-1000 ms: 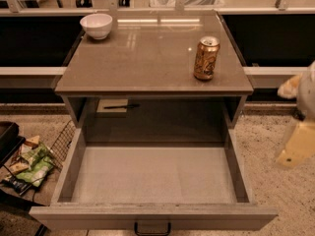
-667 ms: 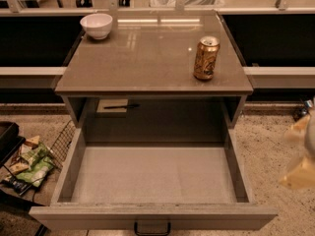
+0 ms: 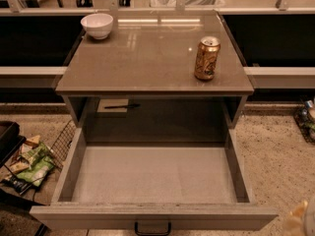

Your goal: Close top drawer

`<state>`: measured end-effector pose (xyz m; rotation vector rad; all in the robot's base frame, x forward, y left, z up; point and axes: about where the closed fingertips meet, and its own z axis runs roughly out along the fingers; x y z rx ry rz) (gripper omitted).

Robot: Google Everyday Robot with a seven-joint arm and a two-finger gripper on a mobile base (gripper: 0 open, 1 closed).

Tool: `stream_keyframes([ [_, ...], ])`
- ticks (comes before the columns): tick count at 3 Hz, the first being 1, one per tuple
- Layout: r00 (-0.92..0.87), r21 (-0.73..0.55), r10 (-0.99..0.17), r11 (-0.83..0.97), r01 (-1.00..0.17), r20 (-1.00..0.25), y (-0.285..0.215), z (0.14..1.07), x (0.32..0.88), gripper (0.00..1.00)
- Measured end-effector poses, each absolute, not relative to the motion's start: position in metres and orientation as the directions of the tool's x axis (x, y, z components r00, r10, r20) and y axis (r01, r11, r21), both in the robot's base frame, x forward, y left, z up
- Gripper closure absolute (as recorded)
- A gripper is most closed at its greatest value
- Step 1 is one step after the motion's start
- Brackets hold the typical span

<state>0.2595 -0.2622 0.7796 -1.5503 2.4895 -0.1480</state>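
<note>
The top drawer (image 3: 98, 217) is a deep grey box pulled fully out of the cabinet toward the camera, and it is empty inside except for a notepad and a pen at the back left. Its small black handle (image 3: 152, 228) sits centred on the front at the bottom edge of the camera view. Only a pale sliver of my gripper (image 3: 301, 221) shows in the bottom right corner. It is to the right of the drawer's front right corner and apart from it. No other drawers show.
A gold can (image 3: 206, 58) and a white bowl (image 3: 97, 25) stand on the cabinet top (image 3: 147, 63). A wire basket of snack bags (image 3: 32, 163) sits on the floor at the left. Another basket (image 3: 307, 117) is at the right edge.
My gripper has dropped from mid-height at the right edge to the bottom right corner, mostly out of view. The drawer, can and bowl have not moved.
</note>
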Motion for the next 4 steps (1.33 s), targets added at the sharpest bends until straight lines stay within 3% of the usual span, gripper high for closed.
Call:
stream_keyframes([
  [1,-0.446,-0.119,-0.891,0.454,-0.883,-0.088,-0.266,0.743,0.229,1.0],
  [2,-0.446,-0.119,-0.891,0.454,-0.883,-0.088,-0.266,0.743,0.229,1.0],
  [4,-0.423,0.014,-0.874,0.432,-0.902,-0.241,-0.222,0.63,0.222,1.0],
])
